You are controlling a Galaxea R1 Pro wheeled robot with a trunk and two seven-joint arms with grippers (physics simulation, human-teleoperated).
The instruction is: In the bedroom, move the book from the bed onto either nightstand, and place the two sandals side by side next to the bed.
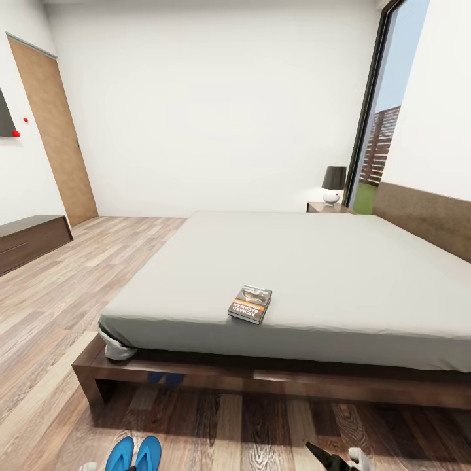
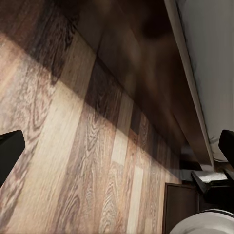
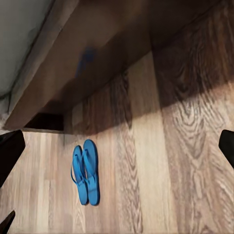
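The book point(image 1: 250, 303), dark-covered with orange and white lettering, lies flat on the bed's grey mattress point(image 1: 307, 268) near its front edge. The two sandals point(image 1: 135, 453), bright blue, lie side by side on the plank floor in front of the bed's dark frame point(image 1: 216, 374), towards its left corner. They also show in the right wrist view as the sandals point(image 3: 86, 170), touching along their length. My right gripper point(image 3: 117, 151) hangs open above the floor, well away from them. Over bare floor beside the frame, my left gripper point(image 2: 117, 148) is open too. A nightstand point(image 1: 325, 207) with a black-shaded lamp point(image 1: 333, 184) stands at the bed's far side.
A brown door point(image 1: 55, 134) and a low dark cabinet point(image 1: 29, 241) line the left wall. A tall black-framed window point(image 1: 386, 111) is at the back right. Wood floor point(image 1: 78, 288) stretches left of the bed. Part of my right arm point(image 1: 330, 459) shows at the lower edge.
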